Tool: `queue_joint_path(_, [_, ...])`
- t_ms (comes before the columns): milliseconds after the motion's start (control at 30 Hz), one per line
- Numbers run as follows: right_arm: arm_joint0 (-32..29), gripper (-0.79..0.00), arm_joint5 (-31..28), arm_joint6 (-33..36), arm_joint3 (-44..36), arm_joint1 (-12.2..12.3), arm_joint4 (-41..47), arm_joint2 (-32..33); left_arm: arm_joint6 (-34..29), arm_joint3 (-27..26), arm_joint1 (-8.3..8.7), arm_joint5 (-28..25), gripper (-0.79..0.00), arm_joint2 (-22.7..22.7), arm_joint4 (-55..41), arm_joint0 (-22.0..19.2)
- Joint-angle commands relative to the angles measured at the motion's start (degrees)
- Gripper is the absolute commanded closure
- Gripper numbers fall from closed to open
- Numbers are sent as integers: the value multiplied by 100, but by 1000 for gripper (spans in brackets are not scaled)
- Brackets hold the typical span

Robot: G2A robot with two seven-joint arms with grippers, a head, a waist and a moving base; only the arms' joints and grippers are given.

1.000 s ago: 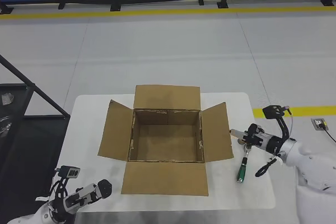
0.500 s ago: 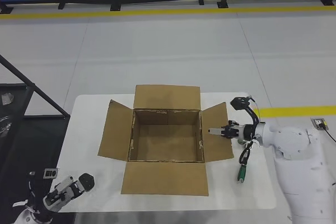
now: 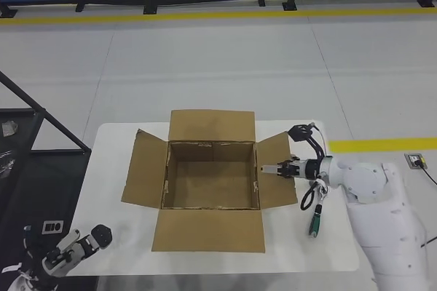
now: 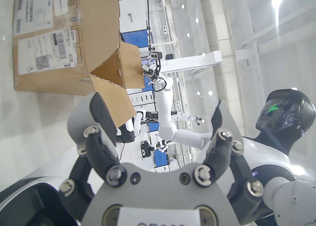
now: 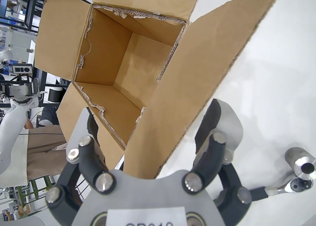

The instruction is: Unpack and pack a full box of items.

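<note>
Box (image 3: 207,231), flap (image 5: 197,63) inside right pincer (image 5: 151,123) (spread)

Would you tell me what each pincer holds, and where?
Nothing: left pincer open, empty; right pincer open around a flap of the brown cardboard box.

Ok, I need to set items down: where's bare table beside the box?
The table strip left of the box is bare, as is its floor. The right side is crowded: the right gripper straddles the flap, a green-handled tool beside it.
</note>
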Motion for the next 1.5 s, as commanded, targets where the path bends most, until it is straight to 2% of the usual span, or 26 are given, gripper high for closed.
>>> queue_joint_path(0, [54,-785,17,-46,48,8,-5,-74,-15,-9,-8,-6,-785,-6,-11,17])
queue_joint_path(267, [-234,-785,293,-423,-456,127,-338,120,-106,-81,-41,37,-785,26,-153,29])
queue_joint_path(400, [-773,-785,605,-649,-1321,237,-770,522,-111,-187,-54,75,-785,56,-127,-4])
queue_joint_path(633, [-1726,-785,1224,-573,-2813,372,-1463,1066,-168,-301,-68,201,-785,128,-72,-112])
queue_joint_path(1267, [-1726,-785,1224,-573,-2813,372,-1463,1066,-220,-353,-70,265,-785,120,-82,-135])
queue_joint_path(1467, [-2044,-785,1347,-907,-2688,414,-1369,1354,-3,-396,-89,287,-785,80,-91,-85])
